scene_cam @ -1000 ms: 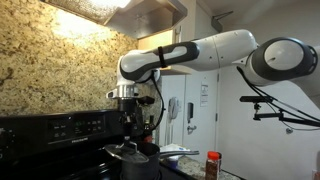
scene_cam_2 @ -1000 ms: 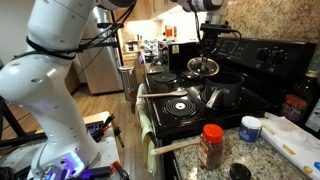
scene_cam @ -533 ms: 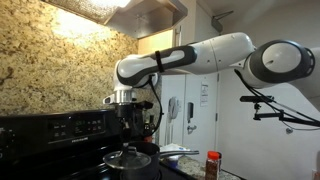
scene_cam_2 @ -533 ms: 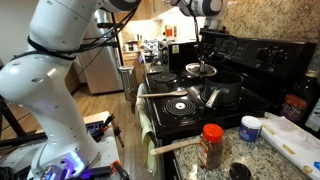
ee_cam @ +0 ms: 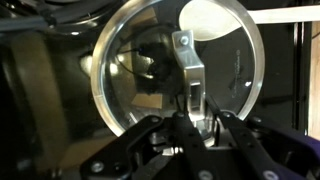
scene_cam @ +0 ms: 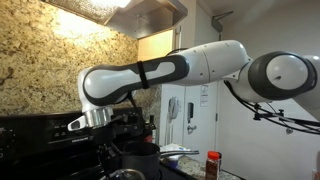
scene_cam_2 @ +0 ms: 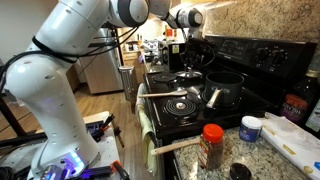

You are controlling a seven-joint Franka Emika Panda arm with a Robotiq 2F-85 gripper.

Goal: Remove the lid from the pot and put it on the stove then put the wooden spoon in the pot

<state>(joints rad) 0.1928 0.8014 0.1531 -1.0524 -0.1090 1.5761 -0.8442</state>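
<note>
My gripper (ee_cam: 192, 108) is shut on the metal handle of the round glass lid (ee_cam: 150, 70), which fills the wrist view. In an exterior view the gripper (scene_cam_2: 188, 62) holds the lid (scene_cam_2: 188, 76) low over a rear burner of the stove (scene_cam_2: 175, 105), to the side of the pot. The black pot (scene_cam_2: 225, 88) stands open on the stove; it also shows in an exterior view (scene_cam: 140, 160). The wooden spoon (scene_cam_2: 180, 145) lies on the stovetop between the burners.
A spice jar with a red cap (scene_cam_2: 211, 145), a small blue tub (scene_cam_2: 250, 128) and a white board (scene_cam_2: 295, 135) sit on the granite counter. A dark bottle (scene_cam_2: 292, 105) stands behind. The stove's black back panel (scene_cam_2: 255, 55) rises behind the burners.
The arm has carried the lid sideways away from above the pot and lowered it toward another burner. The pot now stands uncovered.
</note>
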